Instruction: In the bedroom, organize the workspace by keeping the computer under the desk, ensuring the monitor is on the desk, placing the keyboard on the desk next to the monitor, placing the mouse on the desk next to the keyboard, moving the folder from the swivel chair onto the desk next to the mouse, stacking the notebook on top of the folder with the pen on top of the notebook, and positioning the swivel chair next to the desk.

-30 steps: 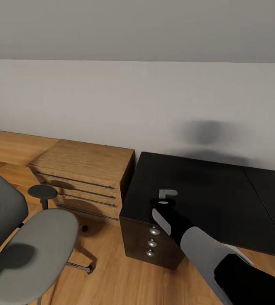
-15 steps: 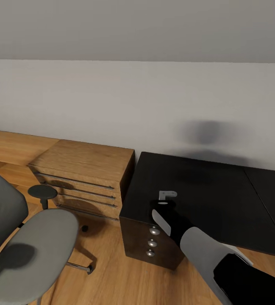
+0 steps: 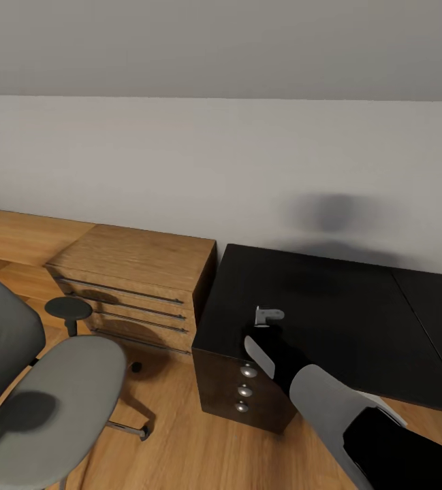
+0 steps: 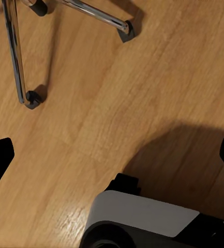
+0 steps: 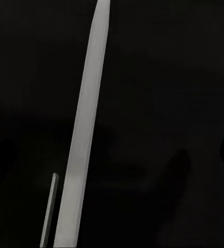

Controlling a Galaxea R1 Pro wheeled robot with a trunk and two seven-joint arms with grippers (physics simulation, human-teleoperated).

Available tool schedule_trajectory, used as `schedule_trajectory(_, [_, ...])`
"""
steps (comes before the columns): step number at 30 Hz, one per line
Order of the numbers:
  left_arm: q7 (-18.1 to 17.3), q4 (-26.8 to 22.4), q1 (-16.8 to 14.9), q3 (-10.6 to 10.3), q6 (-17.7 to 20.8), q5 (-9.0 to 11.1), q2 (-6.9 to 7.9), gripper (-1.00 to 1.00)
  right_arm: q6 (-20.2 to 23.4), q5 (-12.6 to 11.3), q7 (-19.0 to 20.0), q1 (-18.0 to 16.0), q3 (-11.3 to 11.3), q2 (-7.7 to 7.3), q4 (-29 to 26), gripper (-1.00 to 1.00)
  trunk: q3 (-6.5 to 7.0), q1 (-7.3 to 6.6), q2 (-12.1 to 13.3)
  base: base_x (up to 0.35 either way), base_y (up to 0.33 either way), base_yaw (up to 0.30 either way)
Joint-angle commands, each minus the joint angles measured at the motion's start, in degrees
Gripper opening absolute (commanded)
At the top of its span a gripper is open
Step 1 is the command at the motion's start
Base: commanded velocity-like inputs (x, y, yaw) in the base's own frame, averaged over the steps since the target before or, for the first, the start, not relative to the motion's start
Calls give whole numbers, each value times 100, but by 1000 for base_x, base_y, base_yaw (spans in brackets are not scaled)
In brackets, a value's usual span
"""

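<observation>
My right arm reaches over the left end of the desk (image 3: 343, 320), whose top is glossy black. My right gripper (image 3: 264, 321) hovers just above that top near its front edge. A small pale grey piece (image 3: 268, 314) shows at the gripper's tip. The right wrist view shows a slim pale stick-like thing (image 5: 83, 129), possibly the pen, against the black top. It runs between the dark fingers of the right gripper (image 5: 112, 155), which stand wide apart. The grey swivel chair (image 3: 64, 381) stands left of the desk with a bare seat. My left gripper (image 4: 112, 155) hangs open over the floor.
A wooden drawer chest (image 3: 135, 279) stands against the wall between the chair and the desk. A dark cabinet with round knobs (image 3: 244, 391) sits under the desk's left end. Chrome chair legs on casters (image 4: 18, 57) and my own white base (image 4: 143, 217) lie below the left gripper.
The small pale piece at my right gripper's tip has shifted slightly toward the desk's front edge. The camera and the chair have not moved.
</observation>
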Motion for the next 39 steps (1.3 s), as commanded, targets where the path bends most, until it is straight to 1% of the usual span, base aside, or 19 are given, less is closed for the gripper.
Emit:
schedule_trajectory(1, [30, 0, -5, -48, -23, 48, 2, 100, 105, -146, -29, -1, 37, -5, 28, 100, -6, 1, -3, 0, 0, 0])
schedule_trajectory(11, [31, 0, -5, -47, -23, 48, 4, 100, 196, -200, -29, -1, 40, -4, 32, 100, -6, 1, -3, 0, 0, 0])
schedule_trajectory(29, [32, 0, -5, -44, -23, 48, 4, 100, 253, -205, -31, -1, 43, -4, 32, 100, -6, 1, -3, 0, 0, 0])
schedule_trajectory(30, [32, 0, -5, -45, -23, 48, 4, 100, 254, -205, -32, -1, 43, -4, 32, -100, -6, 1, -3, 0, 0, 0])
schedule_trajectory(39, [32, 0, -5, -40, -23, 48, 4, 100, 293, -208, -37, -1, 45, -4, 32, -100, -6, 1, -3, 0, 0, 0])
